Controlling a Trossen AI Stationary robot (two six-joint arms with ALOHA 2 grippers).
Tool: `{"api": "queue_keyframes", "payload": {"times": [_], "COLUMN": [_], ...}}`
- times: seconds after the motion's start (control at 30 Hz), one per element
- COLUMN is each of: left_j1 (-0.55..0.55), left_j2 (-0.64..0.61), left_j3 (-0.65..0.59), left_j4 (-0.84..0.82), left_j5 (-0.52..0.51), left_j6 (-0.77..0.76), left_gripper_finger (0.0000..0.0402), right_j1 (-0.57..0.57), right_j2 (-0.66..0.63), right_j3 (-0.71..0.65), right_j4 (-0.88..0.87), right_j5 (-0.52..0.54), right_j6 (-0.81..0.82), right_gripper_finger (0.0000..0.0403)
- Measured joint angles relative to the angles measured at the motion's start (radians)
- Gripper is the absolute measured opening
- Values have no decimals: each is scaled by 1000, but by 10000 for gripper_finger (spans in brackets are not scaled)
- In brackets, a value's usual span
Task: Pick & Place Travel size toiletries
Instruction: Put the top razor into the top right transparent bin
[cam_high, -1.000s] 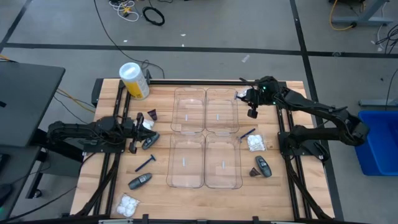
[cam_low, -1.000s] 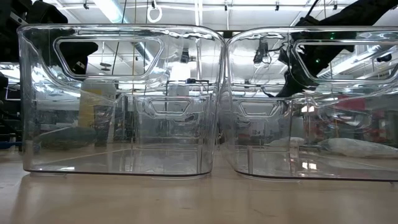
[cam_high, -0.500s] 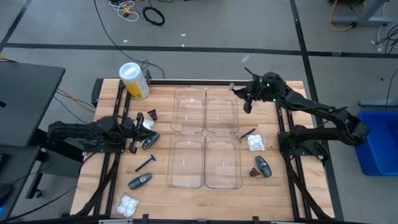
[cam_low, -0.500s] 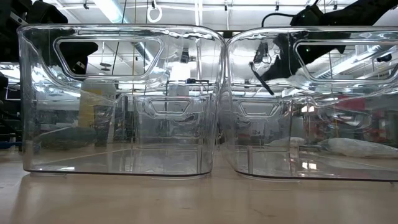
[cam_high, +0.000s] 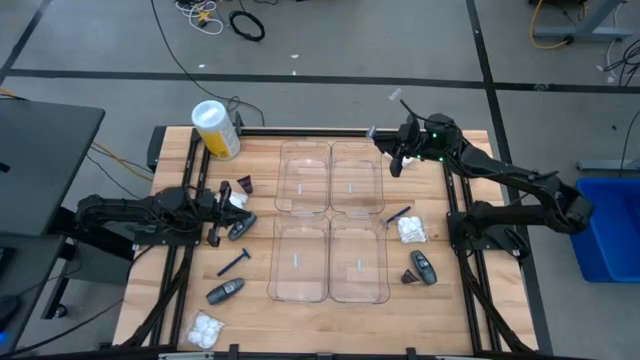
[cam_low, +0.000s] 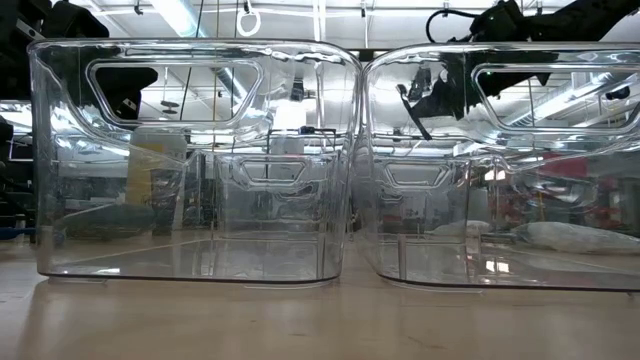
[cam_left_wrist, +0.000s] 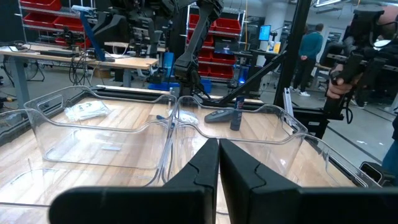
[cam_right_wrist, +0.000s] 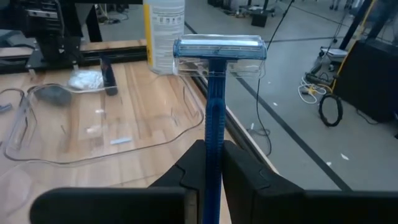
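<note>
My right gripper (cam_right_wrist: 213, 163) is shut on a thin blue razor (cam_right_wrist: 214, 93) and hovers over the far right corner of the tray group (cam_high: 398, 152). My left gripper (cam_left_wrist: 218, 163) is shut and holds nothing; it waits at the table's left side (cam_high: 215, 207). Beside it lie a white packet (cam_high: 237, 199), a dark cone (cam_high: 244, 184), a grey tube (cam_high: 241, 228), another razor (cam_high: 235, 262), a second tube (cam_high: 225, 291) and a packet (cam_high: 207, 328). To the right of the trays lie a razor (cam_high: 398, 214), a packet (cam_high: 411, 230) and a tube (cam_high: 423, 266). My right gripper pinches the razor's blue handle (cam_right_wrist: 212, 134) between its two fingers (cam_right_wrist: 234, 165), and the handle runs along them. The razor is lifted clear of the table. It sticks out past the fingertips, with its clear-capped head (cam_right_wrist: 219, 48) at the free end, pointing toward the table's left.
Four clear plastic trays (cam_high: 305, 190) stand in a two-by-two block at the table's middle. A big yellow-and-white cylinder (cam_high: 216, 128) stands at the far left corner. People stand in the room beyond the table (cam_left_wrist: 309, 46).
My right gripper has risen and swung toward the table's far edge and left, tipping from pointing down to nearly level. It has stayed shut on the razor, which it carried along, so the head now points left.
</note>
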Motion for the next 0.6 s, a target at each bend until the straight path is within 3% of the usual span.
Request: {"api": "queue_keyframes", "payload": {"times": [0.6], "left_j1": [0], "left_j2": [0], "left_j3": [0], "left_j4": [0], "left_j5": [0], "left_j6": [0], "left_gripper_finger": [22], "right_j1": [144], "right_j2": [218], "right_j3": [0], "right_j4": [233], "right_j5": [1], "right_j6": [0], "right_gripper_finger": [45]}}
